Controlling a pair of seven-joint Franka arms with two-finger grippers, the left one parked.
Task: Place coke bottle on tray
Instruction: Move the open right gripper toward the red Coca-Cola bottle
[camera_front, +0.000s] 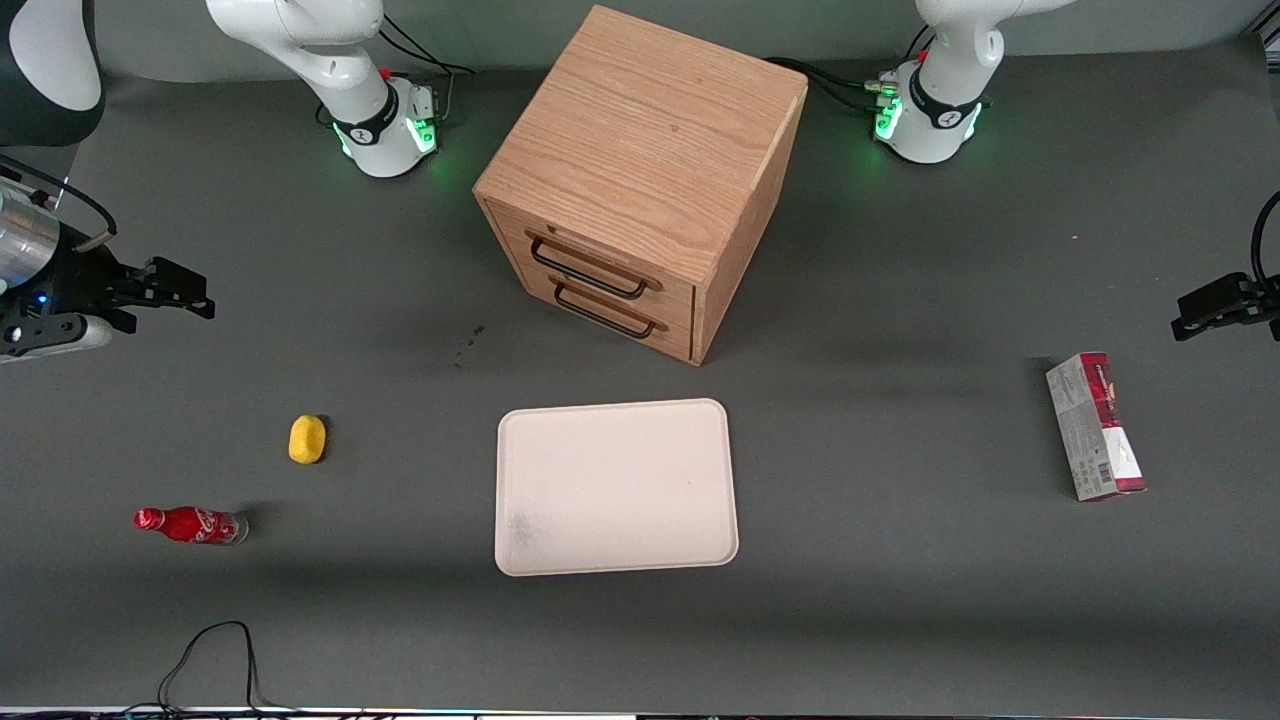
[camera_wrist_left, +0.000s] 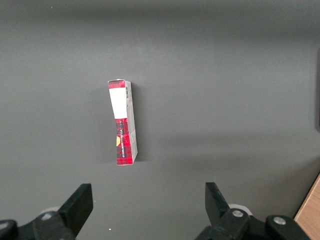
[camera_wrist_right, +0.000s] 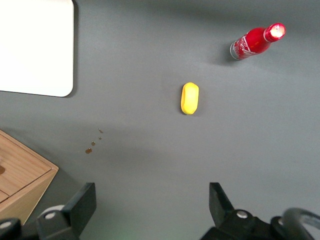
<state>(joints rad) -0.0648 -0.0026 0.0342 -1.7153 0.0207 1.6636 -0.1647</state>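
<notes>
The coke bottle (camera_front: 191, 525) is small and red with white script. It lies on its side on the grey table toward the working arm's end, nearer to the front camera than the yellow piece. It also shows in the right wrist view (camera_wrist_right: 255, 42). The cream tray (camera_front: 616, 487) lies flat and bare in front of the wooden drawer cabinet; its corner shows in the right wrist view (camera_wrist_right: 35, 47). My right gripper (camera_front: 188, 298) hangs high above the table, open and empty, well apart from the bottle. Its fingers (camera_wrist_right: 85, 200) stand wide with bare table between them.
A small yellow object (camera_front: 307, 439) lies between bottle and tray; it also shows in the right wrist view (camera_wrist_right: 189, 98). A wooden drawer cabinet (camera_front: 640, 180) stands mid-table. A red-and-grey carton box (camera_front: 1094, 426) lies toward the parked arm's end. A black cable (camera_front: 215, 660) loops at the front edge.
</notes>
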